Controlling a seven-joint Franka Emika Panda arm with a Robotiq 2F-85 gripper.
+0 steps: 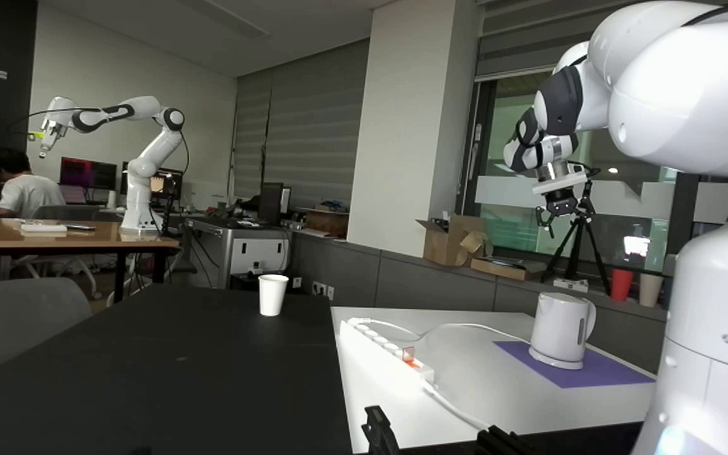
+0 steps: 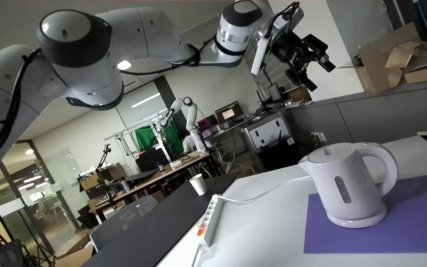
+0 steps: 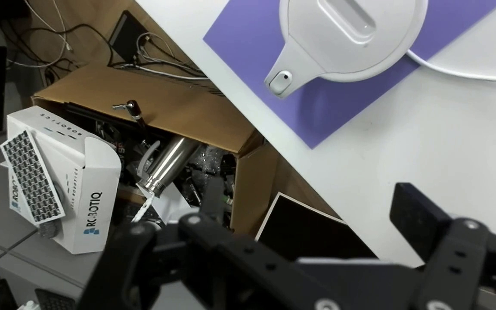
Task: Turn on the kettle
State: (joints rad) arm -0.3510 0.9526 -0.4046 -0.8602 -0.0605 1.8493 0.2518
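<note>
Hanging in the air, higher than the kettle (image 2: 350, 193), the black gripper (image 2: 319, 76) has its two fingers (image 3: 416, 215) spread wide, a broad gap between them, and is well apart from the kettle. White and jug-shaped, the kettle stands upright on a purple sheet (image 2: 376, 241), which lies on a white table (image 2: 265, 226).

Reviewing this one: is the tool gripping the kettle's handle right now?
No: in an exterior view, the tool hangs open in the air, clear of the kettle, which stands on the purple sheet.
</note>
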